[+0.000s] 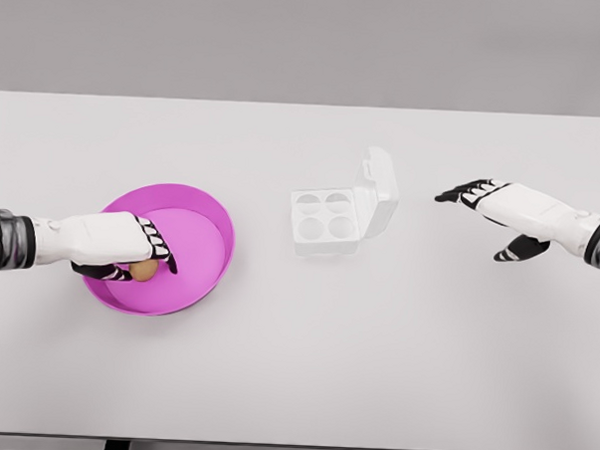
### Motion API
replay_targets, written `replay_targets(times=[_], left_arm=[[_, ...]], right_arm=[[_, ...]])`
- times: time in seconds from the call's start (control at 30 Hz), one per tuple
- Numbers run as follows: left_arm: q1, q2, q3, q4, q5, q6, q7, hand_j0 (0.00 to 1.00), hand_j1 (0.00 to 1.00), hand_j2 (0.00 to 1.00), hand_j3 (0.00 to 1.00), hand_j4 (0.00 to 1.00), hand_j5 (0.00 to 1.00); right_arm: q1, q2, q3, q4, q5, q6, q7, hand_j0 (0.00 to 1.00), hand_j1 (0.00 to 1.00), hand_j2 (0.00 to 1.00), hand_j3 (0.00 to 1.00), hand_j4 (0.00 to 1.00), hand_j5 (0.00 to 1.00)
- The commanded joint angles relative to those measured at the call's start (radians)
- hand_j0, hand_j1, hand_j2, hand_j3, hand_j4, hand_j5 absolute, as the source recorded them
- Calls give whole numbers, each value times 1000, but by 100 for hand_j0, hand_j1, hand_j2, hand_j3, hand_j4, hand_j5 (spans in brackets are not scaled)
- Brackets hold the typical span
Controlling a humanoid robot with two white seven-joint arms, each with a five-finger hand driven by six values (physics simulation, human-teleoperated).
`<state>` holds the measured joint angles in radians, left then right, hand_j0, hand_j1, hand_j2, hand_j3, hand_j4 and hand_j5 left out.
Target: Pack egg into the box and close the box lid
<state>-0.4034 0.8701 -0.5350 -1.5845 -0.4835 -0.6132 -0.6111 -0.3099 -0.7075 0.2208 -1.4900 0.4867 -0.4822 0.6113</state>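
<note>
A brown egg (145, 269) lies in the magenta bowl (206, 221) on the left of the table. My left hand (139, 258) reaches into the bowl, and its fingers curl around the egg. A clear plastic egg box (325, 218) with four empty cups stands at the table's middle, its lid (377, 192) raised open on the right side. To the right of the box my right hand (480, 208) hovers with fingers spread and nothing in it.
The white table (294, 364) stretches wide in front, and its near edge runs along the bottom of the view. A grey wall lies beyond the far edge.
</note>
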Motion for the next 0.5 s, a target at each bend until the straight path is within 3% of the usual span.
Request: replay_targets(times=[0.0,0.47], left_arm=[[0,1,0,0,5,2,0,67,67,67,67,67,67],[-2,0,0,-2,6,2,0,53,53,53,53,53,53]], right_arm=[[0,-1,0,0,-5,2,0,100,100,100,100,100,100],[2,-1,0,-1,-5,2,0,100,100,100,100,100,100]])
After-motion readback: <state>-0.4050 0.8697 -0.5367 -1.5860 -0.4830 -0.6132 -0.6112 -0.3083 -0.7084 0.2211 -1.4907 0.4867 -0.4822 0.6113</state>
